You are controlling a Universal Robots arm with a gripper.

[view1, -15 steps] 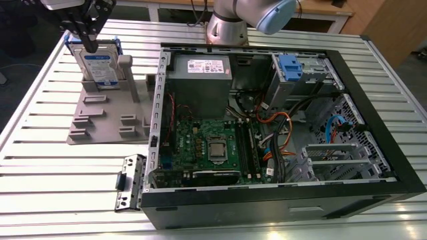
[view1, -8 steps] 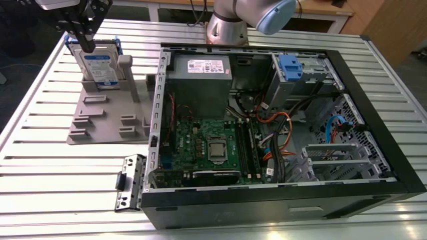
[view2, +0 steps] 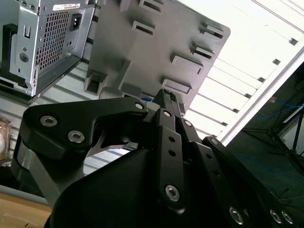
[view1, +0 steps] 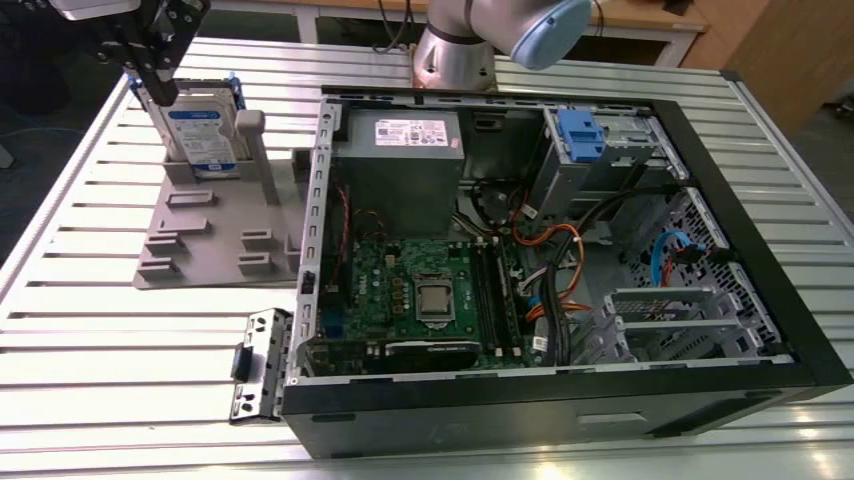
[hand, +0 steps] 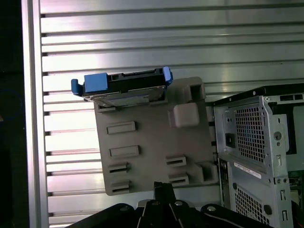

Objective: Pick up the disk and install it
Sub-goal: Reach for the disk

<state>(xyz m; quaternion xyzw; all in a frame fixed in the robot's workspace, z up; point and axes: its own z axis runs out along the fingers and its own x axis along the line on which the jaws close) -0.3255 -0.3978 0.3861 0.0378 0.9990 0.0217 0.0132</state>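
Gripper (view1: 162, 92), jaws clenched w/ nothing held, hovers near disk (view1: 200, 130) upright in grey holder (view1: 200, 235), 10 o'clock of PC case (view1: 534, 420), exterior view.

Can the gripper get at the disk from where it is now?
Probably yes: the gripper hangs higher than the disk with nothing between them; the disk stands upright in its grey holder, top edge uncovered.

A slatted metal table (view1: 80, 300) spans the scene, bright light glaring off its bars. Light wooden furniture (view1: 774, 50) stands beyond it, and the floor (view1: 20, 200) is dark.
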